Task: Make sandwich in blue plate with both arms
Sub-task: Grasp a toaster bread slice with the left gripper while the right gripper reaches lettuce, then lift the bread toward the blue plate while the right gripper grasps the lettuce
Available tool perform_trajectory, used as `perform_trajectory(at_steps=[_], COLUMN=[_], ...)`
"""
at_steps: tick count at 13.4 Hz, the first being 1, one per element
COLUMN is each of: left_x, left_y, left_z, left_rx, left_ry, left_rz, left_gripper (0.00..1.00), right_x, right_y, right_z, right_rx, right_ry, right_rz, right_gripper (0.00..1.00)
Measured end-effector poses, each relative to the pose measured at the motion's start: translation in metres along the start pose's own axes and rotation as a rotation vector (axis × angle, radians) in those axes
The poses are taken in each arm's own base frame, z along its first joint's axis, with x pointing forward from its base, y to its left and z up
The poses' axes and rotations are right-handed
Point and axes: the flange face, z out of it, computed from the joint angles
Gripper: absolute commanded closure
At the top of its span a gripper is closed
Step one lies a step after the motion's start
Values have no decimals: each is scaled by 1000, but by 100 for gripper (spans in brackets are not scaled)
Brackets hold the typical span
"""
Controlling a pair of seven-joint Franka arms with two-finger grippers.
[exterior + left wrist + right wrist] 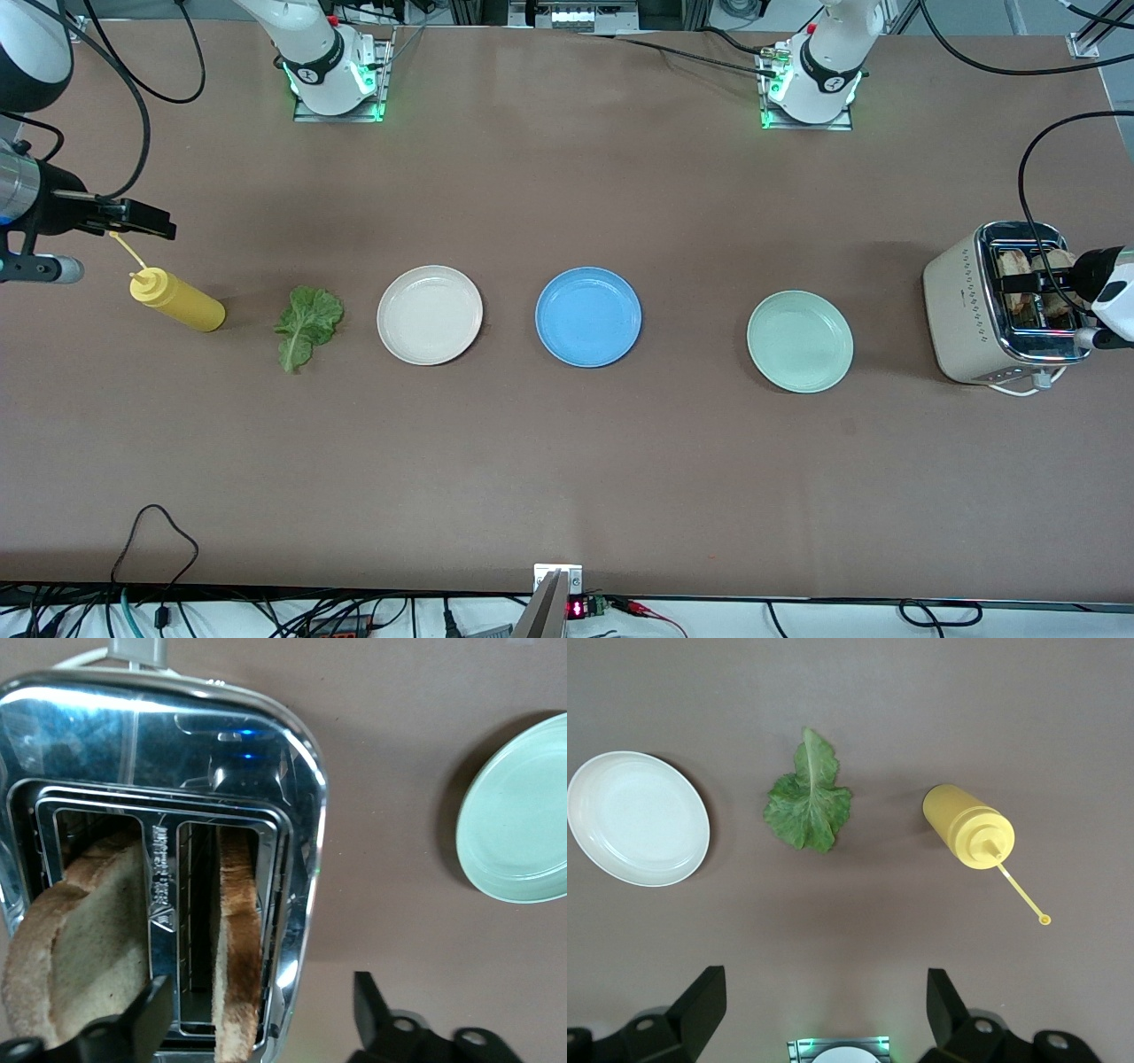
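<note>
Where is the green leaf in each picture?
Front view: the lettuce leaf lies on the table between the yellow bottle and the cream-white plate.
Left wrist view: not in it.
Right wrist view: the lettuce leaf lies mid-picture, again between the bottle and the plate.
Shared landmark: the cream-white plate.

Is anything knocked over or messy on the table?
No. The yellow squeeze bottle stands upright beside the lettuce leaf, toward the right arm's end of the table, its cap dangling off the nozzle. No spill shows. The three plates sit tidy, and bread slices stand in the toaster.
</note>
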Motion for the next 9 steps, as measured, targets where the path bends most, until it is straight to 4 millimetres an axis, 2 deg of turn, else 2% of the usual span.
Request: perform_trajectory(at_steps=[3, 4, 5, 9], left_x=[4, 4, 3, -2], left_y=[-10, -10, -10, -13], left_z=[18, 21, 22, 9], left_rx=[-15, -17, -19, -10], left_ry=[-37, -46, -55, -68], left_rz=[-12, -13, -12, -16], left_gripper=[84, 96, 100, 100], right_x=[17, 23, 29, 56], right_y=[-6, -8, -9, -12], right_z=[29, 41, 51, 86], right_rx=[-5, -6, -7, -11], right_ry=[-51, -73, -88, -77], right_rz=[-11, -14, -14, -16], right_gripper=[0, 0, 0, 0])
